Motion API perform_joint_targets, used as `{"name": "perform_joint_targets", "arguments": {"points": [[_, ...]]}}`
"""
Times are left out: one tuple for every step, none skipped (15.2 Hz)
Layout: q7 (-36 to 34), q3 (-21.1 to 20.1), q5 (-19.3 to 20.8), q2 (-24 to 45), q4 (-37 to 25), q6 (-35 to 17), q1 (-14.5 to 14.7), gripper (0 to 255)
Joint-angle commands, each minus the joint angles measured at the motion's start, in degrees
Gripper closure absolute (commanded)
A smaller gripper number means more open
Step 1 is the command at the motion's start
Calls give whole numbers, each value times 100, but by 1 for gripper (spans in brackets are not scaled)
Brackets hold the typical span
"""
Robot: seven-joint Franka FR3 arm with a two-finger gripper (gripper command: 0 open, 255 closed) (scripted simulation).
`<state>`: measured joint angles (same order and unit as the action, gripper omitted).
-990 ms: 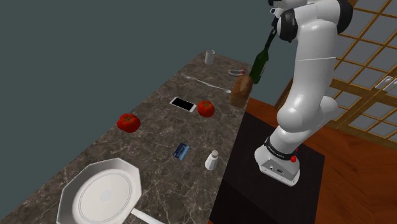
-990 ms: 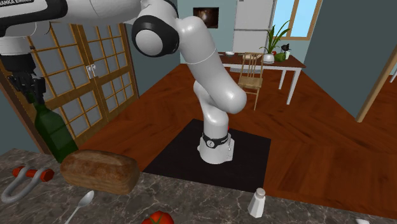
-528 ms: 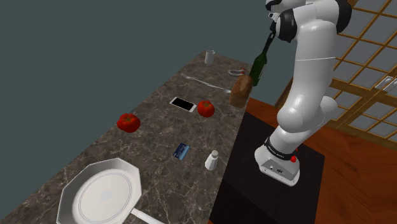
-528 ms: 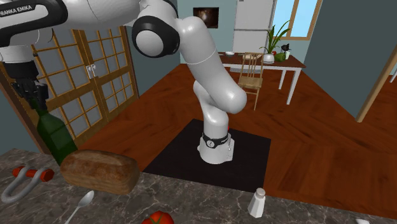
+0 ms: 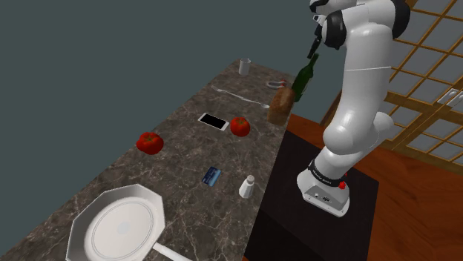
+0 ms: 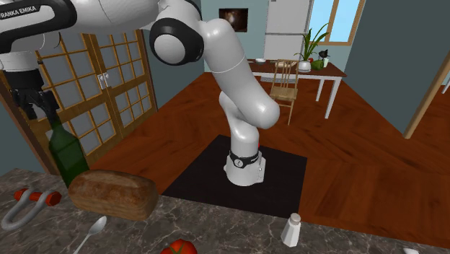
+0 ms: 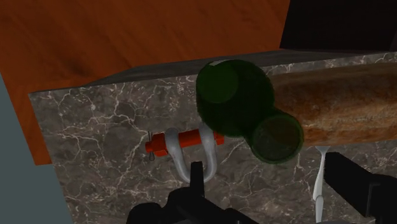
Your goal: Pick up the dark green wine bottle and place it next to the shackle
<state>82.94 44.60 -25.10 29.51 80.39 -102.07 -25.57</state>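
Note:
The dark green wine bottle [image 5: 302,79] stands at the far end of the marble counter [image 5: 182,152], behind a brown bread loaf [image 5: 281,106]. In the second exterior view the bottle [image 6: 65,155] rises just behind the loaf [image 6: 113,193], and the silver shackle [image 6: 24,203] with its red pin lies close by on the view's left. My gripper [image 5: 315,44] hovers just over the bottle's neck. In the wrist view the fingers [image 7: 198,174] stand apart, and the bottle's top [image 7: 277,137] sits between them untouched, beside the shackle [image 7: 188,151].
A spoon [image 5: 241,96], a phone [image 5: 214,121], two tomatoes [image 5: 240,126] [image 5: 150,141], a blue card [image 5: 212,176], a white shaker [image 5: 247,186] and a white plate [image 5: 119,222] lie along the counter. A small cup [image 5: 245,66] stands at the far end. The counter's edge runs right behind the bottle.
The fingers have opened and let go of the bottle's neck. The bottle came down a little and now stands more upright behind the loaf.

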Motion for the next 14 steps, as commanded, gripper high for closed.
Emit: {"name": "perform_joint_targets", "arguments": {"points": [[0,0,0,0,0,0,0,0],[0,0,0,0,0,0,0,0],[-27,15,23,-20,-171,178,-37,0],[-52,26,40,-31,-356,361,-82,0],[-76,33,48,-32,-556,551,-137,0],[-94,35,50,-26,-727,706,-187,0],[-94,35,50,-25,-727,706,-187,0],[-94,36,51,-27,-724,705,-186,0],[-94,35,50,-26,-726,706,-187,0],[-94,35,50,-26,-726,706,-187,0],[-94,35,50,-25,-727,706,-187,0],[-94,35,50,-25,-727,706,-187,0],[-94,35,50,-25,-727,706,-187,0],[-94,35,50,-25,-727,706,-187,0]]}}
